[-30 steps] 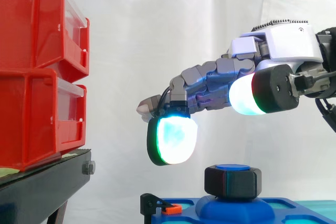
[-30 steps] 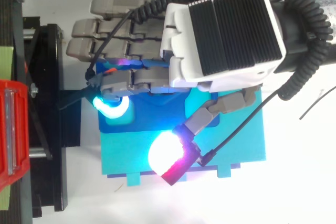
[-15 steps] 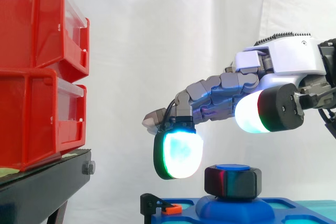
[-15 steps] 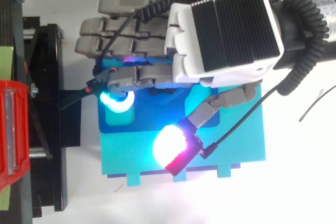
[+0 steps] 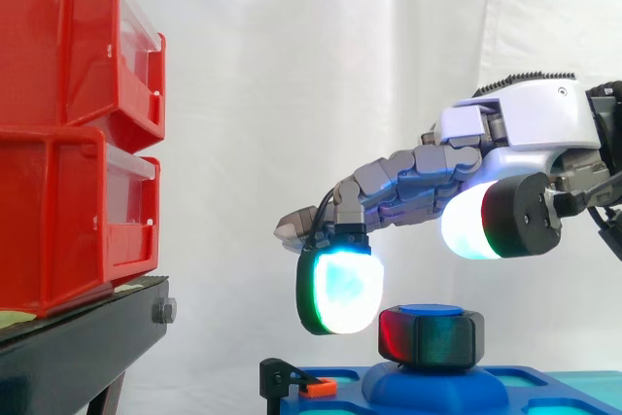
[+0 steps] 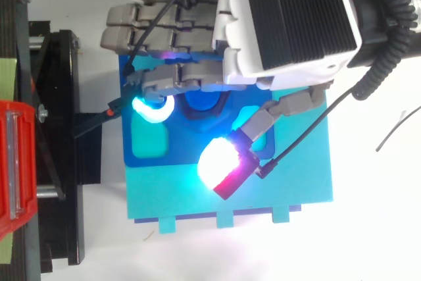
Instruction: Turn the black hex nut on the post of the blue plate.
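Two stacked red bins [image 5: 68,143] are sitting at 9 o'clock, contents hidden. I am hovering the hand [image 5: 530,123], loosely spread and empty, at 12 o'clock over the black hex nut [image 5: 432,337] on the blue plate [image 5: 525,386] post.

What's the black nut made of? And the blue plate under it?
The black hex nut looks like smooth, slightly glossy plastic: coloured light shines off its side. The blue plate is probably matte moulded plastic: even colour, rounded edges.

I am looking across at two red bins [image 5: 58,143] sitting stacked on a black stand [image 5: 78,347]. A white curtain [image 5: 292,65] is hanging behind them all.
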`<state>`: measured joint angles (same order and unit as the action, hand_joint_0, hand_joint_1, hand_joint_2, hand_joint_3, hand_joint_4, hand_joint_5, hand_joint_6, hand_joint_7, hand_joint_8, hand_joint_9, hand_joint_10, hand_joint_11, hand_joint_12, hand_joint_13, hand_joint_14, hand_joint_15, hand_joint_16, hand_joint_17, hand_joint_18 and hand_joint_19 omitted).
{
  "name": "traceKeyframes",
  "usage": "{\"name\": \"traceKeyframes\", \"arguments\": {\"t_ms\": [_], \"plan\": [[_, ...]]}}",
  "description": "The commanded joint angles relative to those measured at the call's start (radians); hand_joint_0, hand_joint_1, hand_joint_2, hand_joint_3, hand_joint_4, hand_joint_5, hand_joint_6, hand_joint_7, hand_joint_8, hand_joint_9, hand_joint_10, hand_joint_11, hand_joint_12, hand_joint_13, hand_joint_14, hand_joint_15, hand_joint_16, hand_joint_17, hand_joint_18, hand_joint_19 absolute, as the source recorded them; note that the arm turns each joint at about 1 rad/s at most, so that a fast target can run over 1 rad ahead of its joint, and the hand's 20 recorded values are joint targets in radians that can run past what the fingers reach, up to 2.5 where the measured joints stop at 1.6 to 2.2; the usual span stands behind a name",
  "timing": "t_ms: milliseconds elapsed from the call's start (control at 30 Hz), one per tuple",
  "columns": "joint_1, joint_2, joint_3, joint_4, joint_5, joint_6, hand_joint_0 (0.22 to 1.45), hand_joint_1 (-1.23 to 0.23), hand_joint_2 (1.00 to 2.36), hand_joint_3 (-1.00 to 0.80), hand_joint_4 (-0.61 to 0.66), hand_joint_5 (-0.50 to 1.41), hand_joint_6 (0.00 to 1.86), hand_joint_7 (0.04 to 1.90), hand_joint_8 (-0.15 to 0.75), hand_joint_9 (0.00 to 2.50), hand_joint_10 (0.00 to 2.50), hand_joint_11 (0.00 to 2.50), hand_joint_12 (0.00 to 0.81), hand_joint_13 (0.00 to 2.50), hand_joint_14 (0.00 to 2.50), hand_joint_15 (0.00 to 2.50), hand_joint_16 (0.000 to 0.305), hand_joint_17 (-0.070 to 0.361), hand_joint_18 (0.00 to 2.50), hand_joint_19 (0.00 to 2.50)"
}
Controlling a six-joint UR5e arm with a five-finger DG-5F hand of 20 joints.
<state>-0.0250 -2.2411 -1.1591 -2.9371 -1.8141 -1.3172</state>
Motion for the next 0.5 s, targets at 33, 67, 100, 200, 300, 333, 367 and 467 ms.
{"name": "traceKeyframes", "arguments": {"t_ms": [33,67,100,200,300,333,367,467], "plan": [[-0.009,0.000,-0.010,0.003,-0.014,-0.002,0.47,-0.34,1.00,-0.50,0.21,-0.21,0.50,1.08,0.241,0.15,0.00,0.01,0.370,0.15,0.00,0.02,0.058,0.131,0.00,0.06],[-0.013,0.000,-0.011,0.004,-0.019,-0.002,0.47,-0.34,1.00,-0.50,0.21,-0.21,0.50,1.08,0.241,0.15,0.00,0.01,0.370,0.15,0.00,0.02,0.058,0.131,0.00,0.06],[-0.015,0.000,-0.011,0.004,-0.022,-0.002,0.47,-0.34,1.00,-0.50,0.21,-0.21,0.50,1.08,0.241,0.15,0.00,0.01,0.370,0.15,0.00,0.02,0.058,0.131,0.00,0.07],[-0.021,0.000,-0.011,0.003,-0.033,-0.002,0.47,-0.34,1.00,-0.50,0.21,-0.21,0.50,1.08,0.240,0.15,0.00,0.01,0.370,0.15,0.00,0.02,0.058,0.131,0.00,0.06],[-0.030,0.000,-0.011,0.003,-0.047,-0.002,0.47,-0.32,1.00,-0.50,0.20,-0.22,0.50,1.10,0.233,0.12,0.00,0.03,0.365,0.12,0.00,0.04,0.057,0.129,0.00,0.09],[-0.033,0.000,-0.011,0.004,-0.051,0.000,0.47,-0.32,1.00,-0.50,0.20,-0.22,0.50,1.10,0.234,0.12,0.00,0.03,0.365,0.12,0.00,0.04,0.057,0.129,0.00,0.09],[-0.033,0.000,-0.011,0.004,-0.053,0.000,0.47,-0.34,1.00,-0.50,0.21,-0.21,0.50,1.08,0.241,0.15,0.00,0.00,0.370,0.15,0.00,0.02,0.058,0.130,0.00,0.07],[-0.043,0.000,-0.011,0.009,-0.063,-0.002,0.47,-0.32,1.00,-0.50,0.20,-0.22,0.50,1.10,0.233,0.12,0.00,0.03,0.365,0.12,0.00,0.04,0.057,0.129,0.00,0.09]]}}
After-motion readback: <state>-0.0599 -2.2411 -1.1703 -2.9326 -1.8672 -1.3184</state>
